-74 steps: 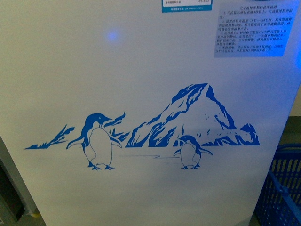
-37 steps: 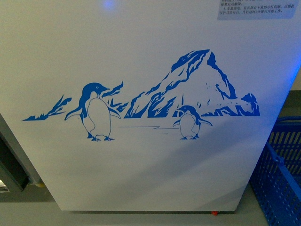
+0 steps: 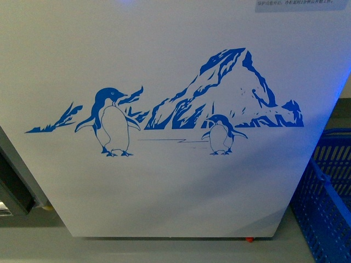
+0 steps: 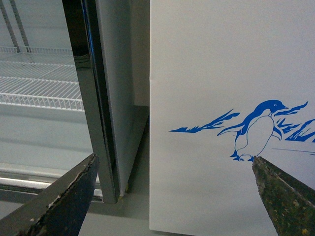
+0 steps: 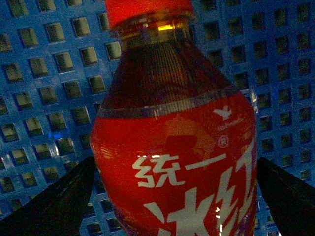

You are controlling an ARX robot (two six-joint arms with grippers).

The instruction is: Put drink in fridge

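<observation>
The front view is filled by the white face of the fridge. Its blue decal has 2 penguins, a larger one toward the left and a smaller one toward the right, with 1 mountain behind them. The lower edge of 1 printed sticker shows at the top right corner. 1 small red foot sits under the bottom edge, on the grey floor. 1 blue basket stands just beside the fridge on the right.

In the left wrist view the left gripper has its 2 fingers spread well apart with nothing between them. Past them is the fridge panel with 1 penguin in sight, and beside it 1 tall cabinet with a dark door frame and a white wire shelf inside.

The drink is in the basket, between the open fingers of the right gripper. Its 2 dark fingers are spread wide on either side of the bottle, so the pincer is not clamped on it. The bottle has 1 red cap, dark liquid in its shoulder and 1 red label with white characters. The blue mesh of the basket fills the space behind it. The drink is outside the fridge.
</observation>
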